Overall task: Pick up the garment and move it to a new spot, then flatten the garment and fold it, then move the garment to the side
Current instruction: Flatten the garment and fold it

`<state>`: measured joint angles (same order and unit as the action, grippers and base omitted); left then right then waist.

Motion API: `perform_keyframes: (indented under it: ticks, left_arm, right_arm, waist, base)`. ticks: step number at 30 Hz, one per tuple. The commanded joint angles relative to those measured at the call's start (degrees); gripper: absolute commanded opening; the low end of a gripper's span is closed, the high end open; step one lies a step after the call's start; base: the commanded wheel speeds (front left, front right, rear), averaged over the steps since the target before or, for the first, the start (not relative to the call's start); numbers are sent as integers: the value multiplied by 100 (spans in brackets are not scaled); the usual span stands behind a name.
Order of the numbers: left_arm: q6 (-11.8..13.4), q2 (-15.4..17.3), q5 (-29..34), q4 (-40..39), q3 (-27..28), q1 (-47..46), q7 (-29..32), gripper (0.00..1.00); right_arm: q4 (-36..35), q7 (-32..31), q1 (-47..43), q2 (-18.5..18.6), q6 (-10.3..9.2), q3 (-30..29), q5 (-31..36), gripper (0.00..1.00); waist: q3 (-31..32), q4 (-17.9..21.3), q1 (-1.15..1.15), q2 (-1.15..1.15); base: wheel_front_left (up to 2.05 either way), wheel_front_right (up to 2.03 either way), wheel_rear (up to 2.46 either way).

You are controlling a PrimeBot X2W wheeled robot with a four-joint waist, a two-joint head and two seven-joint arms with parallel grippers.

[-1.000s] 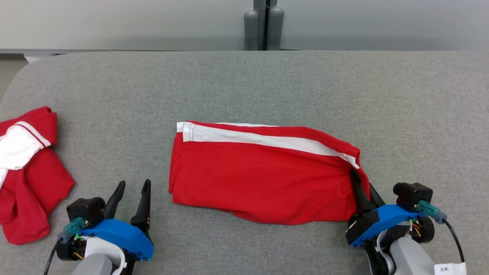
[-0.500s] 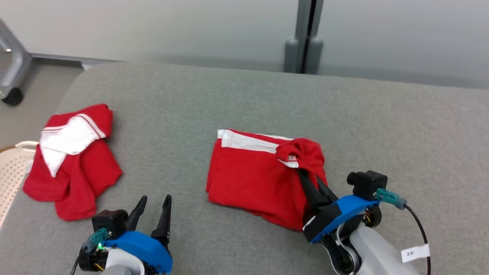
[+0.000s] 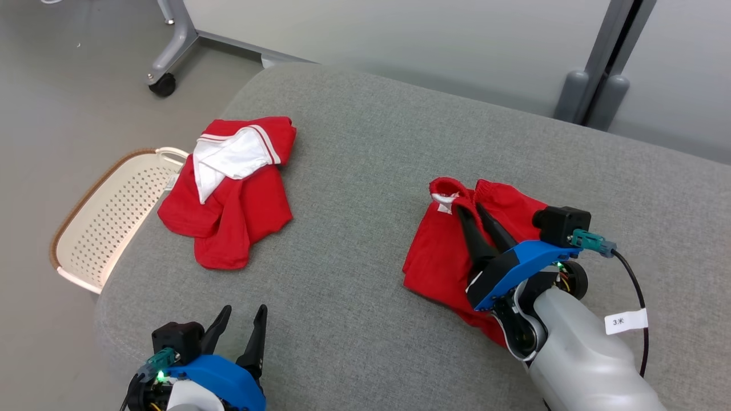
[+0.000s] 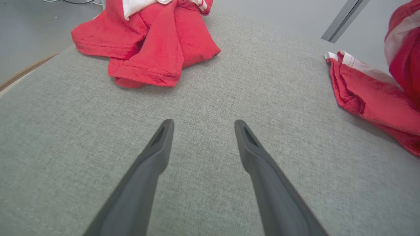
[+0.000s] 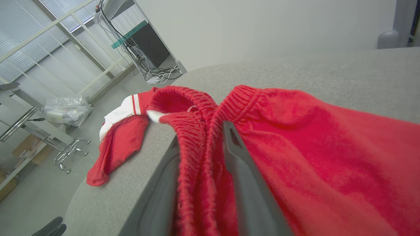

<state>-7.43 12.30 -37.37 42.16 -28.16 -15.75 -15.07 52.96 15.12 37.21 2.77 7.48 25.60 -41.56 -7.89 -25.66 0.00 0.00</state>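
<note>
The garment (image 3: 440,257), red shorts with a white stripe, lies folded over on the grey padded table (image 3: 365,142) at the right. My right gripper (image 3: 469,208) rests on top of it, its fingers opening around the bunched elastic waistband. In the right wrist view the ribbed waistband (image 5: 197,131) runs between the two fingers. My left gripper (image 3: 244,308) hovers open and empty over bare table near the front edge. In the left wrist view, the left gripper (image 4: 200,122) has the garment (image 4: 361,95) well off to its right.
A second red and white garment (image 3: 234,188) lies crumpled near the table's left edge. A white perforated basket (image 3: 103,217) stands on the floor beside that edge. A wheeled frame leg (image 3: 163,85) stands further back.
The head camera has swung left, bringing the floor and basket into view. My right gripper has carried the garment's right end leftward over the rest, folding it. The left gripper stays open.
</note>
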Motion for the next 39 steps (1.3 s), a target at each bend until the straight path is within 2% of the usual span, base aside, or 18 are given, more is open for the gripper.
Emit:
perform_keyframes:
  ticks: [1, 5, 8, 12, 17, 23, 31, 39]
  left_arm:
    - [-9, 21, -17, -7, 15, -53, -14, 100]
    - [-9, 39, 0, -53, 119, 31, -15, 100]
    - [-9, 33, 84, -154, 253, 79, -14, 100]
    - [-9, 33, 293, -361, 506, 155, -14, 100]
    - [-9, -7, 782, -716, 1076, 283, -14, 100]
    - [28, -108, 1441, -1035, 1721, 552, -14, 100]
    - [48, -255, 2219, -1266, 2388, 978, -14, 100]
    - [52, -428, 2639, -1236, 2783, 1311, -14, 100]
  right_arm:
    - [-31, 4, 95, 25, 2, 47, -81, 100]
    - [-317, 4, 77, 28, 2, 99, -95, 100]
    - [-628, 4, -105, 32, 2, -132, 90, 100]
    - [-1056, 4, -446, 28, 2, -790, 720, 100]
    - [-1560, 4, -1002, 22, 2, -1739, 1600, 100]
    - [-2009, 4, -1679, 25, 1, -2390, 2403, 100]
    - [-2417, 4, -2492, 19, 2, -2626, 3053, 100]
    - [-2401, 3, -2865, 20, 2, -2630, 2987, 100]
  waist:
    - [-98, -98, 0, 0]
    - [-67, 78, 0, 0]
    - [-17, 335, 0, 0]
    - [55, 757, 0, 0]
    - [118, 1268, 0, 0]
    - [233, 1776, 0, 0]
    - [464, 2348, 0, 0]
    - [759, 2648, 0, 0]
  base:
    - [0, 0, 0]
    - [0, 0, 0]
    - [0, 0, 0]
    - [0, 0, 0]
    - [0, 0, 0]
    - [0, 0, 0]
    - [0, 0, 0]
    - [0, 0, 0]
